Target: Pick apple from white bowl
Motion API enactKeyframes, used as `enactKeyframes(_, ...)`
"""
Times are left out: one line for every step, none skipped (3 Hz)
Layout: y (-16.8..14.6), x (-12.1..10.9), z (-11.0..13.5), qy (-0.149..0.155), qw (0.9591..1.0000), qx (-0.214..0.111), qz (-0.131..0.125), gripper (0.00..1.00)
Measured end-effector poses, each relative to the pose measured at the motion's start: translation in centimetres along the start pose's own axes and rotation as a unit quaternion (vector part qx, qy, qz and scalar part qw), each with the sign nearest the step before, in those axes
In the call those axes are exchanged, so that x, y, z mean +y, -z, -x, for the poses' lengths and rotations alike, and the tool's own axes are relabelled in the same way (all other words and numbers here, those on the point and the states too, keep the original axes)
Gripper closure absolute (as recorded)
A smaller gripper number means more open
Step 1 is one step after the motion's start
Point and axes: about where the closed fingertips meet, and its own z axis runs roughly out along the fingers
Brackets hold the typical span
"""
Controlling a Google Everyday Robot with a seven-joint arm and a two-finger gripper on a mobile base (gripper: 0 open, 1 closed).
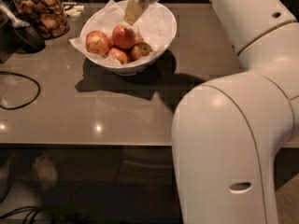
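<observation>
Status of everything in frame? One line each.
apple: in white bowl, atop paler apples, not lifted
white bowl: upright on table, paper-lined
gripper: hovering over bowl, just above apple
glass jar: upright, holding brown snacks
black cable: looped on table
</observation>
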Motion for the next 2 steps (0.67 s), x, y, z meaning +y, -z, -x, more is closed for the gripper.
enactKeyframes(0.0,0.0,0.0,0.0,1.0,0.0,0.0,0.58)
enactKeyframes(-0.01,0.0,0.0,0.0,1.0,0.0,0.0,0.35)
